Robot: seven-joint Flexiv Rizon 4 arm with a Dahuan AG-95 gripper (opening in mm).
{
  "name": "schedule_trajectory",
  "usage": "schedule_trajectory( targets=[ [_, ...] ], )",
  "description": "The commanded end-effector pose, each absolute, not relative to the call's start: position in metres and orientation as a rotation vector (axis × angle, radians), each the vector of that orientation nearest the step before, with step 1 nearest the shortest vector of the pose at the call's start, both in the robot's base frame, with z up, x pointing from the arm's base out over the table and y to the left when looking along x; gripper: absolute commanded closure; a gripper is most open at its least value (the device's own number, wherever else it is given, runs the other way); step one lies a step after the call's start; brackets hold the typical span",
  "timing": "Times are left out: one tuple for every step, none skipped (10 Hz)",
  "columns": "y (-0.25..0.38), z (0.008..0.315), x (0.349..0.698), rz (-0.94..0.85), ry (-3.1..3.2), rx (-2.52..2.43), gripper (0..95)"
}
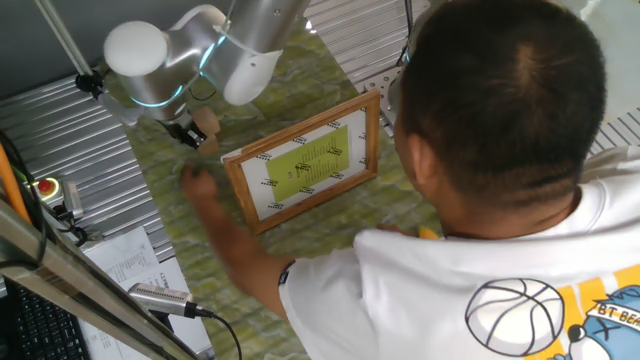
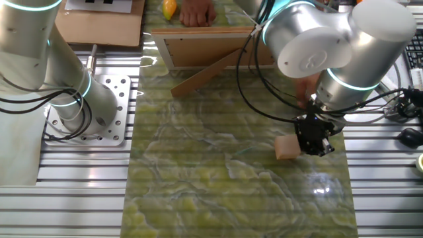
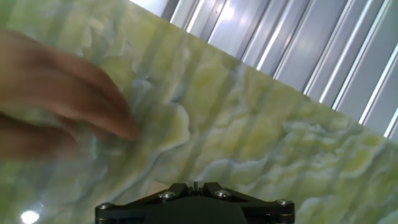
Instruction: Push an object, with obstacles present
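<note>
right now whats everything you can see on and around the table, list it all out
wooden block: one, pale tan, on the green mat right beside the gripper
picture frame: one, wood with white border and yellow-green sheet, mid-mat, propped on its stand
teardrop piece: one, orange-yellow, far mat edge behind the frame
mat: one, green marbled, over the ribbed metal table
cardboard box: one, brown, corner of the table
second robot arm: one, silver, bolted at the mat's side
person's hand: one, blurred, on the mat near the gripper
gripper: one, black, low over the mat; finger state unclear
</note>
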State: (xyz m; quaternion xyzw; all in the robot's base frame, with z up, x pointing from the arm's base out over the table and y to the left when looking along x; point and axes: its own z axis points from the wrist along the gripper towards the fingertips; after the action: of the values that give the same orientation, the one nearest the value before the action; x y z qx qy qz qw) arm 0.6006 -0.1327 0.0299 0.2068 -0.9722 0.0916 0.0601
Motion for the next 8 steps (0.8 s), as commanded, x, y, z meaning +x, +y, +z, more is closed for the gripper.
schedule_trajectory(
  targets=[
    [-0.1331,0.03,0.6006,0.214,-2.951,0.579,95.0],
    [-0.1334,0.0301,0.6003,0.192,-2.945,0.554,95.0],
    [-0.1336,0.0302,0.6002,0.187,-2.942,0.547,95.0],
    [-0.1343,0.0305,0.5992,0.179,-2.936,0.54,95.0],
    [-0.1352,0.0309,0.5981,0.172,-2.931,0.534,95.0],
    [-0.136,0.0314,0.597,0.157,-2.926,0.522,95.0],
    [-0.137,0.0317,0.5959,0.139,-2.917,0.509,95.0],
    [-0.1373,0.0321,0.5951,0.123,-2.915,0.499,95.0]
  ],
)
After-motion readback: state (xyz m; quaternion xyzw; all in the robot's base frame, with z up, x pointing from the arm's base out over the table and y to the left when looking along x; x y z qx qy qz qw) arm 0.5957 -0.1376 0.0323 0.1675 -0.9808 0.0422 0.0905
